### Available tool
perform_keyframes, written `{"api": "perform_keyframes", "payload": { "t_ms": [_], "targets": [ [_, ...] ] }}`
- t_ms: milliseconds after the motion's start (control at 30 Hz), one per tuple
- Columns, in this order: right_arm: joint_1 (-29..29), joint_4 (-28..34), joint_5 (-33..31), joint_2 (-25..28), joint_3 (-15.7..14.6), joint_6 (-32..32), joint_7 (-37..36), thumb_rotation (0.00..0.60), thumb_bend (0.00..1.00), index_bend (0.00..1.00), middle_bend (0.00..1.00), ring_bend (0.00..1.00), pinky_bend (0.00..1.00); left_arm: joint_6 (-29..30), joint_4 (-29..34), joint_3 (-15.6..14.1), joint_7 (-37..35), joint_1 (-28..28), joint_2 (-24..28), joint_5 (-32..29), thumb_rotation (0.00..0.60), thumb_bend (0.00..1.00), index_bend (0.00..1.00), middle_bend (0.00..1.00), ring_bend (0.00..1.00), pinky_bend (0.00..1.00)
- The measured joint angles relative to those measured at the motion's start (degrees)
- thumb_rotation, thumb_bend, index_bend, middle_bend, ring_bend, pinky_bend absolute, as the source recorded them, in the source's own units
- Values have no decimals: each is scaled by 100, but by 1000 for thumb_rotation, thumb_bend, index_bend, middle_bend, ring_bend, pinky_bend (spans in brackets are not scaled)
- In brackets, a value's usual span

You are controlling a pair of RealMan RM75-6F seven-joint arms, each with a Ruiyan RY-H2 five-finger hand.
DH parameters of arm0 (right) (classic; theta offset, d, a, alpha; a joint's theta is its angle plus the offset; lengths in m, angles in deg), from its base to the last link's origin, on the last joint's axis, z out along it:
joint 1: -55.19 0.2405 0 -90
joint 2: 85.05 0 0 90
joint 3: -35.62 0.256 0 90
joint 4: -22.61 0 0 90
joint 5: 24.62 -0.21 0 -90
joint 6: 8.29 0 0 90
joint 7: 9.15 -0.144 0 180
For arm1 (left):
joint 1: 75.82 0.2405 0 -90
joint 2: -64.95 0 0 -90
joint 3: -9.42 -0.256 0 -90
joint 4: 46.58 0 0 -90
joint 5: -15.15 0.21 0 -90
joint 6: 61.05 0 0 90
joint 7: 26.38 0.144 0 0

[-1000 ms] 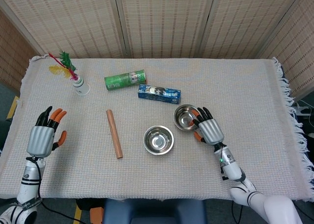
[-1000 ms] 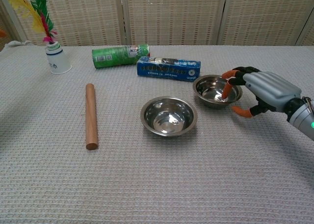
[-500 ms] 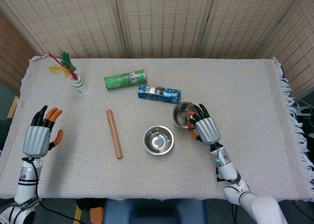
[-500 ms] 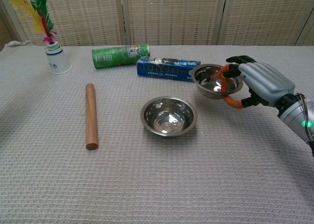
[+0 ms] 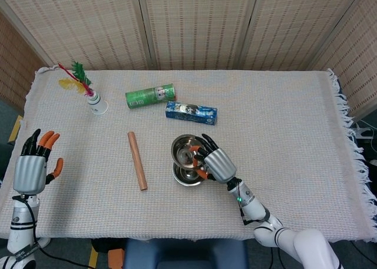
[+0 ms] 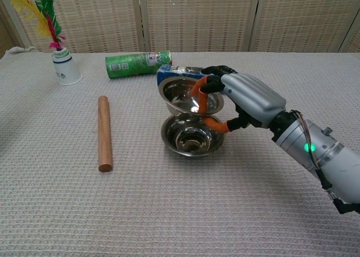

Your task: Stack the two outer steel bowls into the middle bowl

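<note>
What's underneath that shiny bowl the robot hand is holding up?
Right under the lifted bowl sits a second steel bowl on the table cloth. The right robot hand pinches the upper bowl's rim. The blue box behind is mostly covered in the chest view.

The counter point(image 5: 283, 104) wears a pale grey-white waffle-weave cloth with a white fringe at its 3 o'clock edge. Both steel bowls are shiny silver: the held bowl point(image 6: 185, 95) and the lower bowl point(image 6: 192, 138) beneath it. The right hand point(image 6: 242, 99) is silver-grey with black fingers point(image 6: 199, 88) tipped orange; the left hand point(image 5: 30, 169) matches. The wooden rod point(image 5: 137, 160) is reddish tan. At 12 o'clock lie a green can point(image 5: 150, 96) with white print and a blue box point(image 5: 191, 112). At 10 o'clock a white cup point(image 5: 97, 103) holds red, yellow and green feathers point(image 5: 75, 78).
</note>
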Motion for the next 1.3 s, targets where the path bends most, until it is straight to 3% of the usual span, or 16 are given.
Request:
{"api": "perform_keyframes", "payload": {
  "t_ms": [333, 400, 533, 600, 633, 700, 800, 867, 1000, 1167, 1300],
  "targets": [
    [-339, 908, 131, 422, -322, -161, 690, 600, 438, 742, 305, 60, 50, 98, 227, -19, 103, 130, 133, 36, 600, 428, 148, 125, 12, 156],
    [-426, 1141, 127, 556, -374, -154, 913, 600, 437, 688, 305, 60, 51, 69, 236, -24, 124, 127, 122, 38, 600, 429, 148, 126, 12, 156],
    [-537, 1478, 102, 816, -450, -20, 1161, 600, 436, 428, 303, 59, 51, 42, 242, -18, 147, 116, 86, 48, 600, 428, 149, 125, 12, 156],
    [-540, 1510, 88, 849, -452, 61, 1147, 600, 434, 181, 265, 58, 49, 30, 242, -14, 143, 117, 82, 44, 600, 428, 149, 126, 12, 155],
    [-541, 1527, 73, 873, -449, 108, 1135, 600, 424, 110, 244, 55, 47, 25, 247, -13, 134, 119, 83, 41, 600, 428, 149, 126, 12, 155],
    [-549, 1579, 45, 918, -442, 159, 1171, 600, 333, 4, 158, 24, 22, 1, 277, -16, 106, 126, 100, 34, 600, 429, 150, 125, 12, 156],
    [-587, 1792, -3, 1077, -441, 221, 1299, 600, 174, 0, 56, 0, 0, -46, 395, -34, 49, 147, 167, 20, 600, 428, 149, 125, 12, 156],
    [-647, 2037, -34, 1249, -441, 215, 1423, 600, 127, 0, 26, 0, 0, -70, 552, -65, -32, 188, 265, 13, 600, 423, 145, 125, 12, 159],
    [-894, 2660, -130, 1758, -450, 55, 1815, 600, 104, 0, 0, 0, 0, -79, 957, -202, -244, 384, 596, 0, 600, 414, 116, 103, 9, 162],
    [-1453, 3755, -589, 2782, -485, -158, 2851, 600, 104, 0, 0, 0, 0, -112, 1681, -576, -646, 813, 1284, -36, 600, 403, 53, 17, 0, 155],
    [-2102, 4784, -1076, 3655, -528, -560, 3631, 600, 102, 0, 0, 0, 0, -57, 2261, -768, -521, 1053, 1759, -11, 600, 402, 23, 0, 0, 154]
  ]
}}
